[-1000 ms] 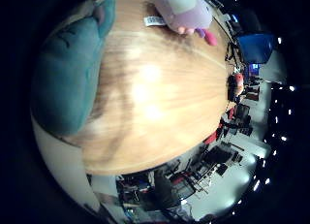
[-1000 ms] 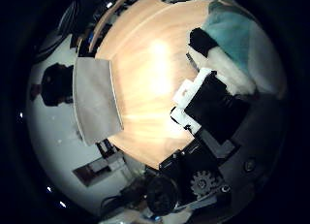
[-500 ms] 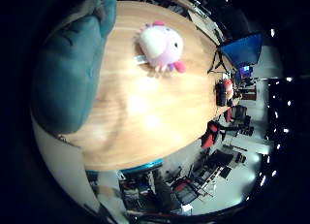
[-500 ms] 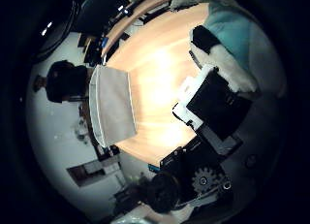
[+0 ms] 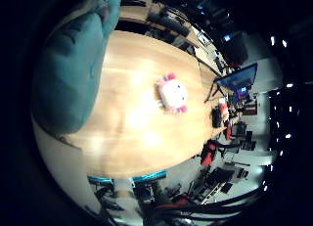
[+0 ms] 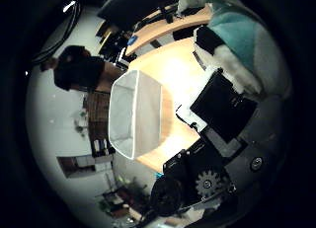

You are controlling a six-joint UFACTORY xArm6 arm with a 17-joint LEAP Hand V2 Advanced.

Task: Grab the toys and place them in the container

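Observation:
A teal plush toy [image 5: 67,74] fills one side of the right little finger side palm view, close against the palm. In the right thumb side palm view my hand [image 6: 219,102] has its black and white fingers curled round this teal toy [image 6: 247,40]. A pink and white plush toy [image 5: 173,93] lies on the wooden table [image 5: 117,123], far below the palm. A pale open container [image 6: 133,114] stands at the table's edge, seen in the right thumb side palm view beside my fingers.
A blue screen [image 5: 240,79] stands beyond the table's far edge, near the pink toy. Office chairs and desks [image 5: 210,153] surround the table. A person in dark clothes [image 6: 81,68] stands past the container.
My hand has risen away from the table with the teal toy in it. The pink toy now looks smaller and farther. The container now sits nearer the middle of the thumb side view.

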